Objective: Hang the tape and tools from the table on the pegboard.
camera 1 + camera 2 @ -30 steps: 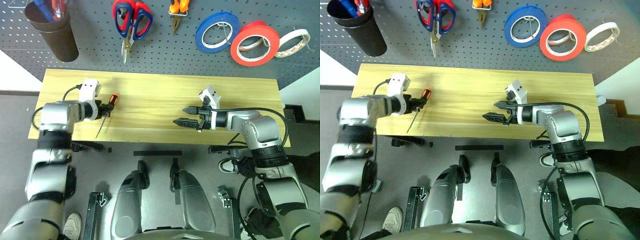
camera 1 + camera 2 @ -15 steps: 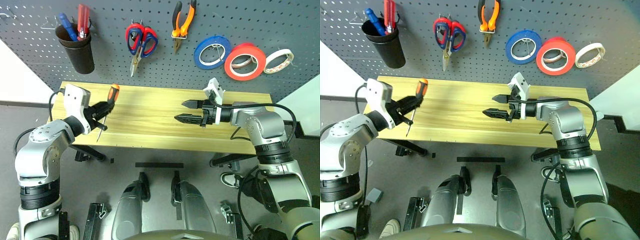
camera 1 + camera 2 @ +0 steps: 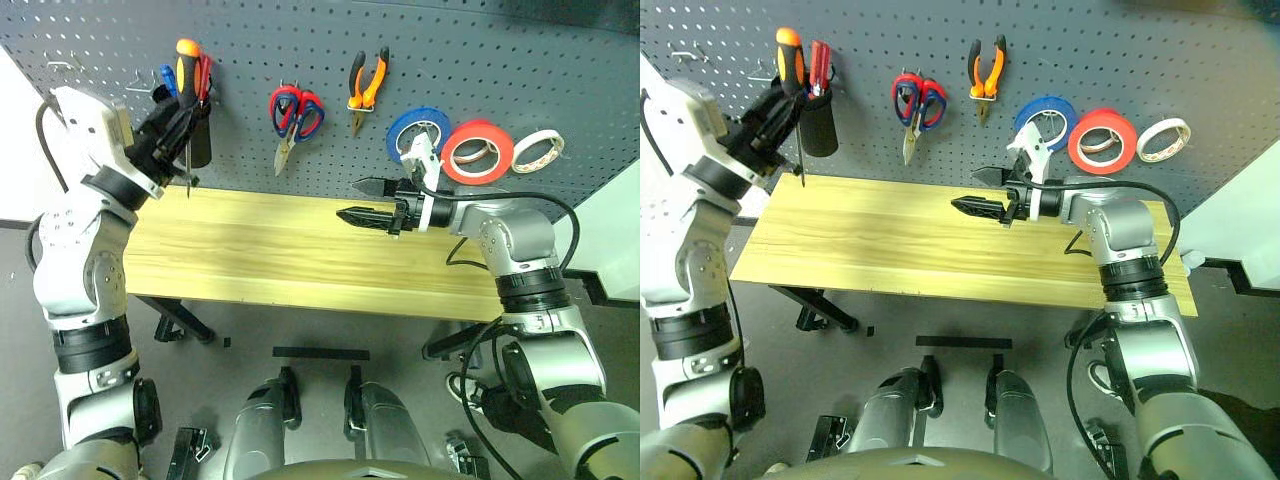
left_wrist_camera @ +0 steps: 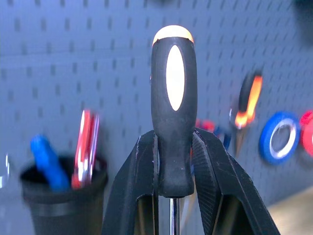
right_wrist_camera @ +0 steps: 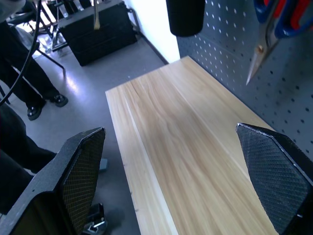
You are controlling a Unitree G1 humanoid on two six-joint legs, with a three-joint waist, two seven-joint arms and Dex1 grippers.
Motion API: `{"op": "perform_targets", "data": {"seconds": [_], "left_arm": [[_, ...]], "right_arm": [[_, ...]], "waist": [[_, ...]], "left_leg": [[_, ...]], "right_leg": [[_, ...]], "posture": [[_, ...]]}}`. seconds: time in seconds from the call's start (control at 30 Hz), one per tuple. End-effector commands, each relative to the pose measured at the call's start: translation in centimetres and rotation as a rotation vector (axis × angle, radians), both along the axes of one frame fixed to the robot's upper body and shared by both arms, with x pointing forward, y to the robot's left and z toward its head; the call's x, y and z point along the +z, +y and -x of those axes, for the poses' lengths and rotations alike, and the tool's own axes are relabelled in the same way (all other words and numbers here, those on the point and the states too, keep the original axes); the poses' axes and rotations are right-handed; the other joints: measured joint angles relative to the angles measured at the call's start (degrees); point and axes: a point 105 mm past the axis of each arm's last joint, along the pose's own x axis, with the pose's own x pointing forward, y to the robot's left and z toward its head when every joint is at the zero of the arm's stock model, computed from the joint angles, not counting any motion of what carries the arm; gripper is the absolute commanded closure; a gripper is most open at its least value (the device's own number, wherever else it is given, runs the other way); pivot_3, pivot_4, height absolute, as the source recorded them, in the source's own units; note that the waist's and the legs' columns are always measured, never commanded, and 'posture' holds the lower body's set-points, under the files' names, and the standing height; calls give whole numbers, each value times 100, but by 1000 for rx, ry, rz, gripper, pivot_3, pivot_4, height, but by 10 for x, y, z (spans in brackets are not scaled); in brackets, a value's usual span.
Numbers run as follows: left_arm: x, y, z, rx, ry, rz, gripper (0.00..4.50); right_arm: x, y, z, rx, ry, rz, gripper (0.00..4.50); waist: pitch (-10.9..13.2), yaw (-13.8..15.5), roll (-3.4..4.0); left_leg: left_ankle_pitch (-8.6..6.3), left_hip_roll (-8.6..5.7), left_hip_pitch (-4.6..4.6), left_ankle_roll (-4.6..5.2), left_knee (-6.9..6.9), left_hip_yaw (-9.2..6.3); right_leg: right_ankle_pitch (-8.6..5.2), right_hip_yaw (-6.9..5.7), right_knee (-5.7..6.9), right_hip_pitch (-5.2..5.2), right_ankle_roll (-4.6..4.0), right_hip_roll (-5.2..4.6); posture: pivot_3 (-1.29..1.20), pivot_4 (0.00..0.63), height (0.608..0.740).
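An orange-and-black screwdriver (image 3: 186, 70) stands upright, clamped in the left gripper (image 3: 172, 125) beside a black cup (image 3: 198, 138) on the grey pegboard (image 3: 480, 60). Below lies the bare wooden table (image 3: 250, 250). The right gripper (image 3: 362, 200) hovers spread wide, empty. The cup's tools look blurred.

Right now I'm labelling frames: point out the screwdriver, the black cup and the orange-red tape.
screwdriver (image 4: 174, 107): left wrist view, on its black handle.
black cup (image 3: 818, 125): right eye view, on its outer wall.
orange-red tape (image 3: 458, 160): left eye view, on the ring's left band.
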Motion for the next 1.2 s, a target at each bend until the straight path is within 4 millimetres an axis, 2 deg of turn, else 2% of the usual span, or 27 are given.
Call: {"op": "perform_targets", "data": {"seconds": [0.03,0.1,0.13,0.17,0.2,0.23,0.27,0.3,0.33,0.37,0.4,0.43,0.5,0.77,1.0,1.2], "left_arm": [[35,4,-3,37,-146,-24,3876],[50,10,-14,88,-201,-29,3876],[56,12,-20,102,-225,-30,3876],[62,13,-25,116,-247,-35,3876],[67,16,-31,142,-273,-50,3876],[72,17,-36,164,-293,-66,3876],[75,19,-41,180,-306,-71,3876],[80,23,-47,205,-319,-58,3876],[85,28,-52,231,-326,-38,3876],[89,31,-57,251,-328,-21,3876],[92,34,-61,266,-327,-8,3876],[94,37,-64,286,-324,8,3876],[94,41,-72,305,-290,44,3876],[83,52,-87,382,-190,72,3876],[76,45,-91,346,-170,86,3876],[63,48,-94,371,-150,81,3876]], "right_arm": [[17,2,-3,-2,-55,-41,0],[16,4,-3,-5,-56,-50,0],[16,4,-4,-8,-55,-52,0],[16,5,-5,-11,-55,-54,0],[16,4,-5,-15,-54,-54,0],[15,4,-5,-19,-54,-54,0],[15,3,-6,-24,-53,-54,0],[15,1,-6,-30,-53,-54,0],[15,0,-6,-37,-54,-54,0],[15,-2,-6,-43,-54,-55,0],[15,-3,-6,-47,-54,-56,0],[16,-3,-5,-48,-54,-56,0],[15,-4,-4,-48,-55,-56,0],[10,-11,0,-80,-60,-32,0],[4,-18,1,-119,-58,-14,0],[1,-20,9,-128,-39,-26,0]], "waist": [[-28,15,6],[-42,87,-1],[-48,133,-10],[-59,134,-38],[-71,132,-19],[-85,137,6],[-84,110,24],[-84,79,41],[-93,44,58],[-97,2,61],[-98,-13,65],[-98,-22,64],[-98,-31,64],[-98,-27,62],[-98,-54,62],[-86,-54,61]], "left_leg": [[0,13,0,0,-7,20],[4,25,15,-5,-46,89],[6,22,52,-3,-82,141],[13,16,99,-13,-117,196],[23,17,136,-29,-105,266],[4,3,137,-234,133,122],[-142,-25,138,-392,320,-107],[-224,-85,140,-398,396,-332],[-256,-71,153,-329,395,-397],[-266,-58,166,-116,391,-451],[-265,-39,164,-88,390,-481],[-265,-8,164,-86,388,-482],[-258,9,154,-75,389,-476],[-234,8,152,-27,389,-440],[-236,8,152,-27,390,-434],[-236,9,152,-26,390,-432]], "right_leg": [[2,1,14,-3,-11,3],[-11,23,121,-41,-43,-14],[-76,41,239,-53,-133,-28],[-232,55,385,-43,-222,-23],[-363,106,461,-54,-182,-49],[-392,76,483,-92,-195,-94],[-389,34,486,-52,-213,-88],[-379,-49,476,-4,-225,-84],[-372,-103,460,47,-225,-56],[-352,-154,414,103,-216,-14],[-312,-177,349,134,-185,30],[-261,-190,288,159,-165,69],[-225,-200,253,163,-151,93],[-212,-189,256,158,-161,96],[-197,-179,244,158,-138,85],[-192,-168,244,155,-142,84]], "posture": [[44,81,740],[40,81,740],[37,82,740],[35,82,740],[29,82,740],[28,82,740],[25,81,740],[20,80,740],[17,78,740],[11,77,740],[11,77,740],[11,77,740],[-13,73,740],[-48,78,740],[-69,98,740],[-78,152,740]]}}
